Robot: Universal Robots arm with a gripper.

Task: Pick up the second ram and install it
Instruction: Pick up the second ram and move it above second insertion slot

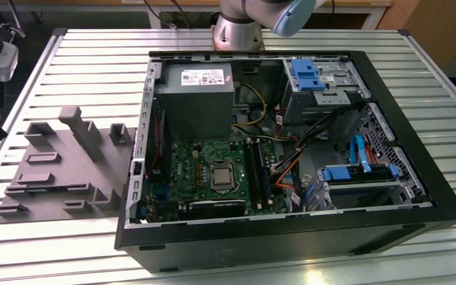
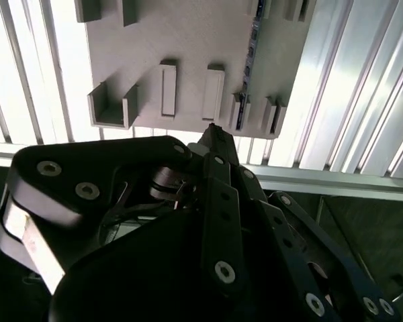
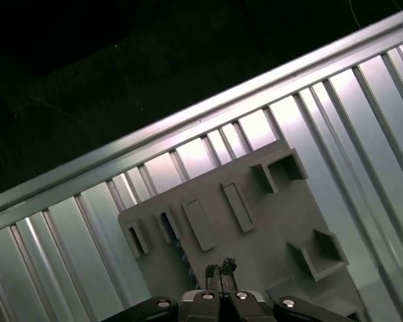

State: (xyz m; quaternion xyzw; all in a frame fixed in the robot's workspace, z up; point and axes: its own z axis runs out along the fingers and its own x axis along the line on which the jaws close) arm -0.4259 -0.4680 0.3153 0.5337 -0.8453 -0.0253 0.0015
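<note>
pincer [image 3: 219, 268] closed, empty (facing fixture [image 3: 262, 245]); second ram [image 2: 248, 67] on edge, parallel to fixture side

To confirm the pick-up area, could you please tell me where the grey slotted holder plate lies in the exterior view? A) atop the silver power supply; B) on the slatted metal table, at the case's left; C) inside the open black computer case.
B: the grey slotted holder plate rests on the slatted metal table, at the exterior view's left of the open black computer case, outside its walls.
</note>
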